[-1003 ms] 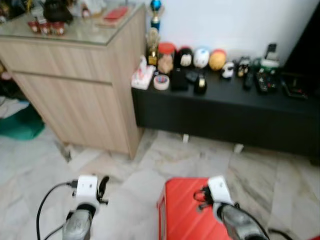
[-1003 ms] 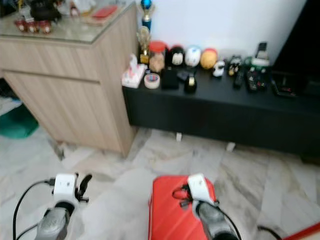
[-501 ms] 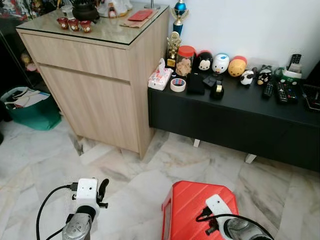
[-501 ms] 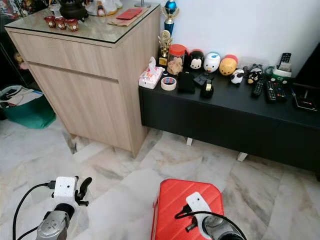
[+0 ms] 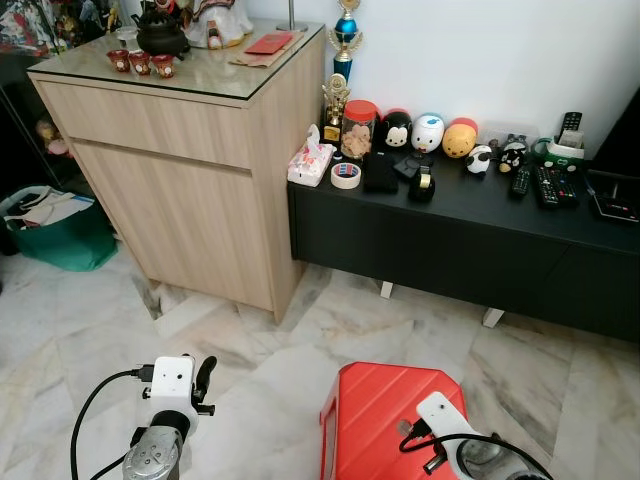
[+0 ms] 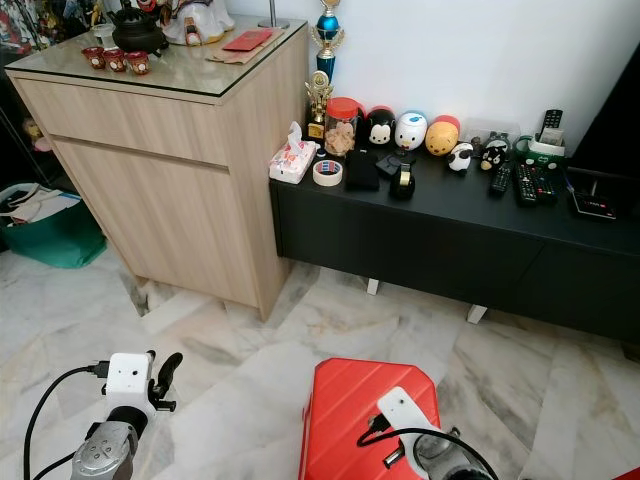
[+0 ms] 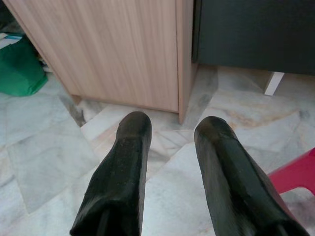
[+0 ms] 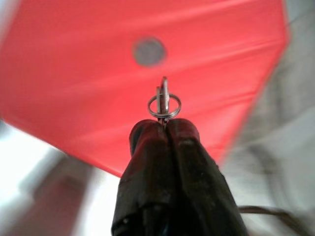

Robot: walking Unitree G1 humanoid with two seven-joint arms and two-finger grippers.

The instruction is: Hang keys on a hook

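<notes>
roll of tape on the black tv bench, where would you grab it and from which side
The roll of tape lies flat on the black bench, hole up, near the front edge. Best to come from above and pinch one wall of the ring, one finger in the hole. The tissue pack sits close on one side and a black pouch on the other, so a side approach looks cramped.

A wooden cabinet [image 5: 190, 170] stood on the left against the wall, with a low bench [image 5: 470, 235] touching its right side. A teapot [image 5: 160, 32] and small cups [image 5: 140, 63] sat on the cabinet. Toys [image 5: 430, 130], a tape roll [image 5: 346, 175] and remotes [image 5: 545, 185] lay on the bench. A stool [image 5: 385, 420] stood on the floor [image 5: 80, 330] in front.
</notes>
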